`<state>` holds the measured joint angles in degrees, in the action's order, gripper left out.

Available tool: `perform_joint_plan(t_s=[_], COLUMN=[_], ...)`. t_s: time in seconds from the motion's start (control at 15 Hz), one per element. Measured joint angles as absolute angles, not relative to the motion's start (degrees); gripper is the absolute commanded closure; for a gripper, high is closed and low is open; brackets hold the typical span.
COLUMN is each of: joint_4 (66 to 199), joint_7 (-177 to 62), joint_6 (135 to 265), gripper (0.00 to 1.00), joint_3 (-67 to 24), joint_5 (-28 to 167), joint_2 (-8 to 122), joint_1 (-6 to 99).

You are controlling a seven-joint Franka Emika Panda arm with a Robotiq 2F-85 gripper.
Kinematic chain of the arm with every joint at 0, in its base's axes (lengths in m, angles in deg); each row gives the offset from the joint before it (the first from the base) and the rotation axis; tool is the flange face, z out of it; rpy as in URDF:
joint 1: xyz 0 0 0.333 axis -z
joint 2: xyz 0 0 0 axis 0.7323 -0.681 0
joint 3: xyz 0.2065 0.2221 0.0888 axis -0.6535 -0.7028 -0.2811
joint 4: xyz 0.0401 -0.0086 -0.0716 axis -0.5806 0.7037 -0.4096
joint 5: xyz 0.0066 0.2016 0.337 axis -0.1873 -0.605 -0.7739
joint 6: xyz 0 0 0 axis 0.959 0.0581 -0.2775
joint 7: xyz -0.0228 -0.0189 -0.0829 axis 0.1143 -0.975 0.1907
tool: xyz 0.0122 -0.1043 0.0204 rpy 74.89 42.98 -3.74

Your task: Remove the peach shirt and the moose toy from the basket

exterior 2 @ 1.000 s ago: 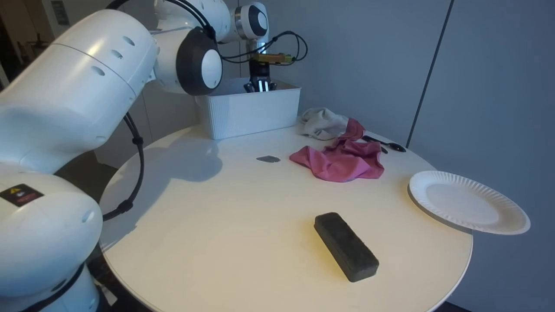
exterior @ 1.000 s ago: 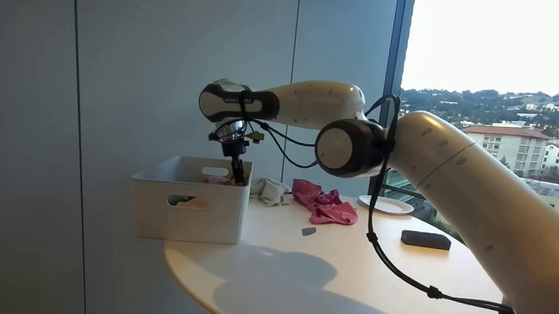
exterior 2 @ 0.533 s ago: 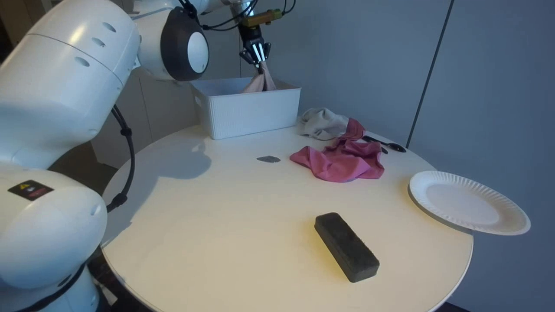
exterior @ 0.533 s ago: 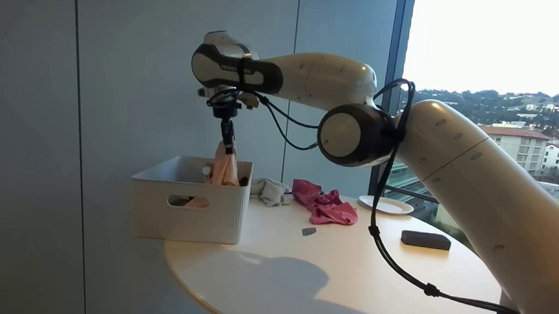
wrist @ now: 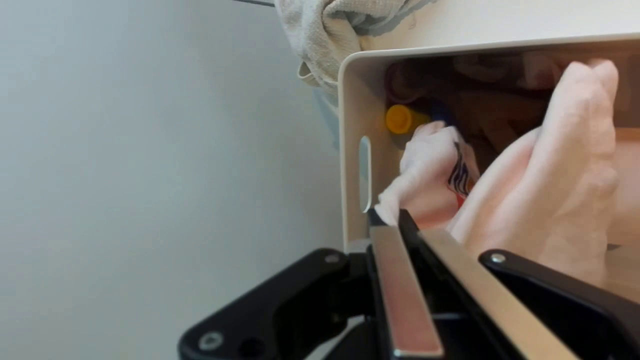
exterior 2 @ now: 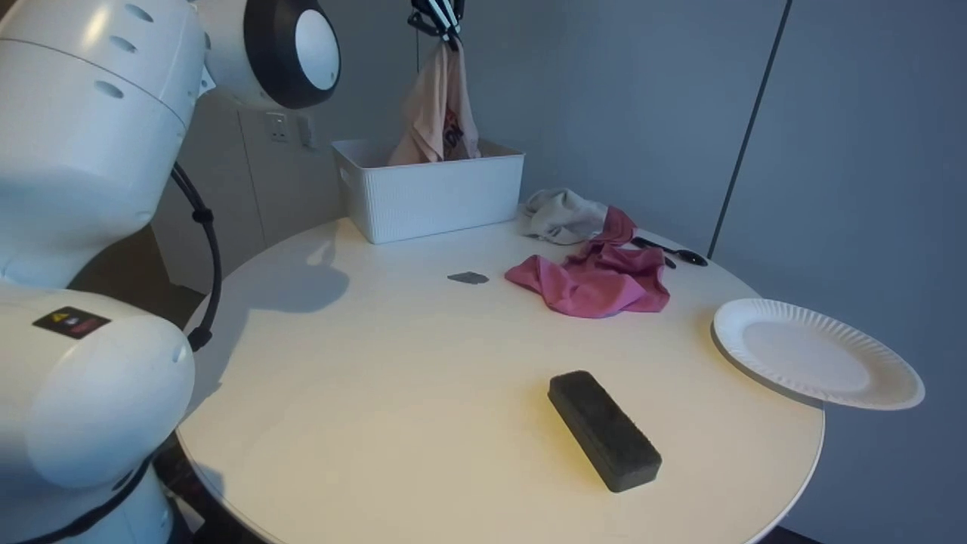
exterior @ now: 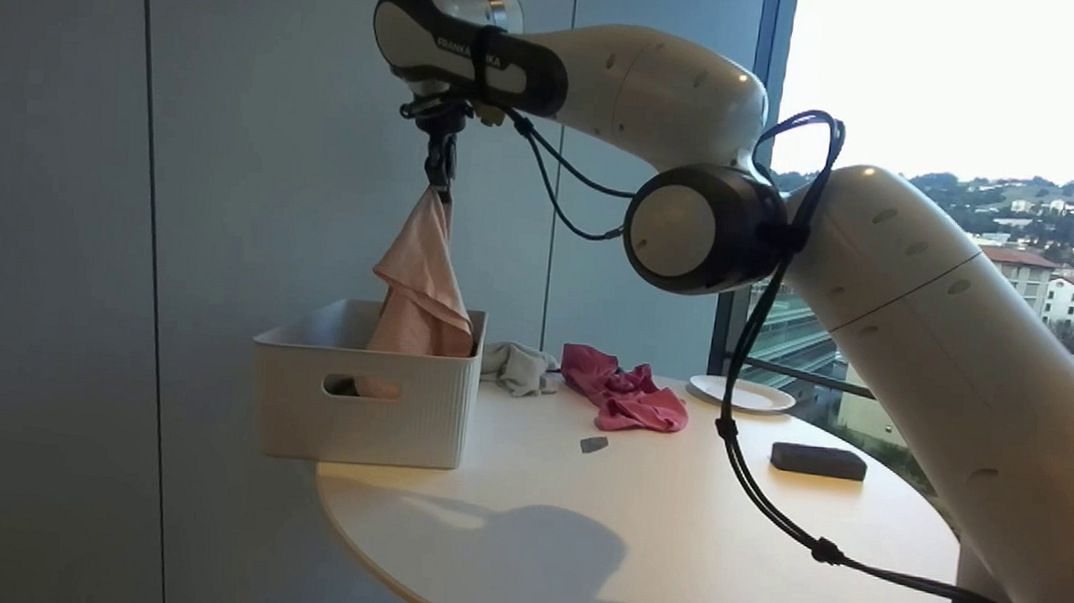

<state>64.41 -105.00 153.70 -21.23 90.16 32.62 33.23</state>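
Pinching a soft peach fabric shirt [exterior: 426, 285], the black two-fingered gripper [exterior: 443, 193] is holding it partly above a white ribbed plastic basket [exterior: 417, 434].

Only the wrist view is showing the round yellow cap [wrist: 399, 119] inside the basket, right of centre in the upper half; nearby brown shapes [wrist: 500, 107] are lying in shadow, too dark to identify. In an exterior view, outside the wrist camera's sight, a glossy black spoon [exterior 2: 691, 257] is resting right of centre, behind a crumpled pink cloth [exterior 2: 597, 283]. A nubby grey-beige cloth [wrist: 325, 40] is lying bunched just outside the basket's corner, at the wrist view's top centre. Far right in an exterior view, a fluted white paper plate [exterior 2: 812, 351] is overhanging the pale round table [exterior 2: 415, 393]. The fingertips [wrist: 409, 227] are standing narrow around the shirt's top; the shirt is hanging directly below in loose folds, its lower part sitting inside the basket.
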Motion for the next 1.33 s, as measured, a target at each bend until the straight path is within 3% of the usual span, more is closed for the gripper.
perform_joint_plan(t_s=[0.33, 0.53, 0.67, 0.8, 1.27, 1.33], joint_4=[63.98, 63.79, 63.86, 65.53, 68.15, 68.14], joint_7=[-95.27, -89.40, -87.57, -89.09, -95.82, -97.15], joint_6=[153.76, 153.55, 153.53, 152.65, 152.29, 151.80], gripper=[0.93, 0.88, 0.63, 0.54, 0.01, 0.00], joint_3=[-17.16, -15.35, -14.12, -14.81, -23.84, -24.67], joint_5=[92.17, 94.82, 96.98, 95.46, 80.03, 78.56], joint_2=[38.59, 41.95, 43.21, 43.26, 31.20, 29.01], joint_1=[30.87, 29.91, 29.65, 30.52, 39.52, 40.42])
